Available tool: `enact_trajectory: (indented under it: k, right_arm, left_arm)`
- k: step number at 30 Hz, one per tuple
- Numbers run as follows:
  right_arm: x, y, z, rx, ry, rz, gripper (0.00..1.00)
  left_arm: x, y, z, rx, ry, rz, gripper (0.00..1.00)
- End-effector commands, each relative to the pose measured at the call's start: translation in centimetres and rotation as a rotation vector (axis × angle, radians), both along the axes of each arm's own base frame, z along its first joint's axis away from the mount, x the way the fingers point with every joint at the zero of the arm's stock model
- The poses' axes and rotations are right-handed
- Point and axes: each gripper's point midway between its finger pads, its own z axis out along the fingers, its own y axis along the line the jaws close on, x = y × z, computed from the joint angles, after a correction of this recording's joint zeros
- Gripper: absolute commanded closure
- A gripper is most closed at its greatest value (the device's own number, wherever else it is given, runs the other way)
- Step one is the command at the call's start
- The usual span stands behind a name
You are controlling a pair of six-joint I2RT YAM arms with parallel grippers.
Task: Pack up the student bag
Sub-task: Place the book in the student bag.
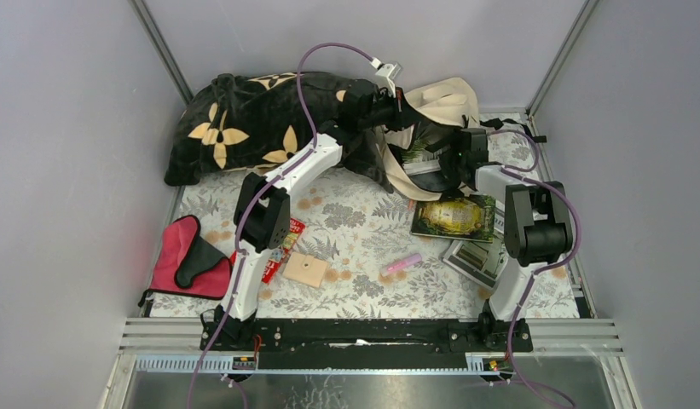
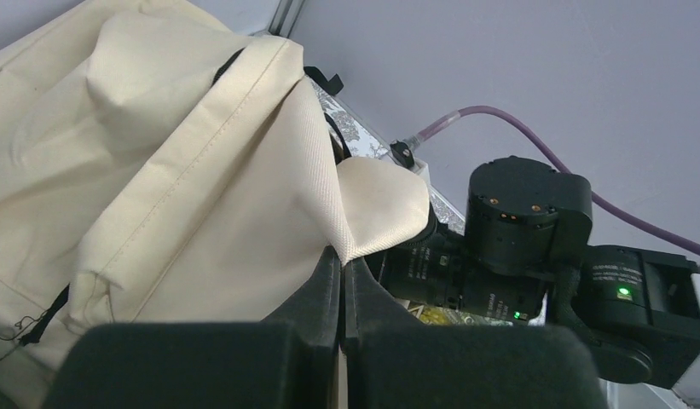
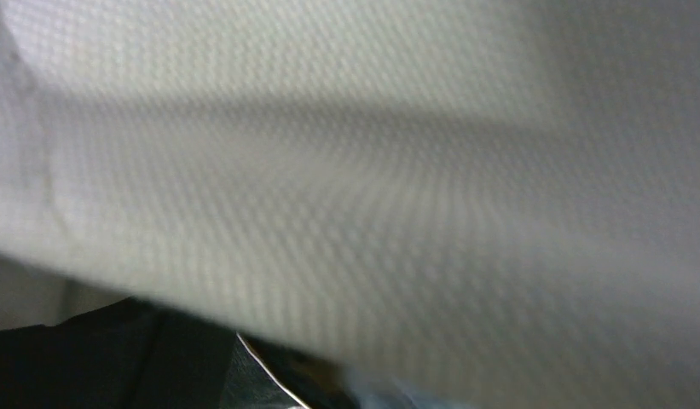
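Pinching student bag (image 2: 159, 187), left claw (image 2: 340, 260) outstretched, right claw (image 1: 447, 160) inside

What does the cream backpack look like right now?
The student bag is a soft cream backpack of woven cloth with stitched seams, a dark zipper and black straps. It slumps at the table's far right, beside the black flower-patterned pillow, mouth gaping toward the arms. The left gripper, jaws shut, pinches a fold of its rim.

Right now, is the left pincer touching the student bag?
Touching. In the left wrist view the left pincer is shut on a corner fold of the student bag, with the cream fabric pinched between its fingers.
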Motion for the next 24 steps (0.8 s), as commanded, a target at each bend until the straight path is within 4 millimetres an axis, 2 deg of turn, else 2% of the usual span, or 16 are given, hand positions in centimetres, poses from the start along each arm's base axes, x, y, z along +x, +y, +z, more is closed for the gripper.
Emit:
enact_trajectory:
  k: [1,7,8,11,14,16,18,24]
  right_arm:
    - [-1.4,-0.1,3.8,-0.042,-0.063,0.046,0.03]
    - [-5.1,-0.2,7.2,-0.079,-0.085,0.109,0.00]
    - [-6.4,-0.1,6.8,-0.079,-0.052,0.125,0.00]
    - [-9.1,-0.2,7.7,-0.087,-0.058,0.147,0.00]
    - [-11.6,-1.2,8.9,-0.156,-0.091,0.155,0.00]
    - [-13.3,-1.8,8.9,-0.207,-0.099,0.167,0.00]
    - [-14.8,-2.2,8.6,-0.248,-0.093,0.195,0.04]
    - [-18.5,-2.0,6.4,-0.324,-0.038,0.275,0.28]
  left_arm:
    - [0.2,1.2,5.0,-0.065,-0.112,0.042,1.00]
    - [1.8,1.2,3.5,-0.047,-0.093,0.101,1.00]
    - [2.1,1.1,3.4,-0.045,-0.090,0.106,1.00]
    - [2.5,0.9,3.0,-0.039,-0.082,0.116,1.00]
    - [2.7,0.6,2.7,-0.038,-0.074,0.124,1.00]
    - [2.8,0.5,2.6,-0.041,-0.069,0.134,1.00]
    - [2.7,0.3,2.5,-0.045,-0.061,0.135,1.00]
    - [2.8,0.0,2.4,-0.073,-0.035,0.139,1.00]
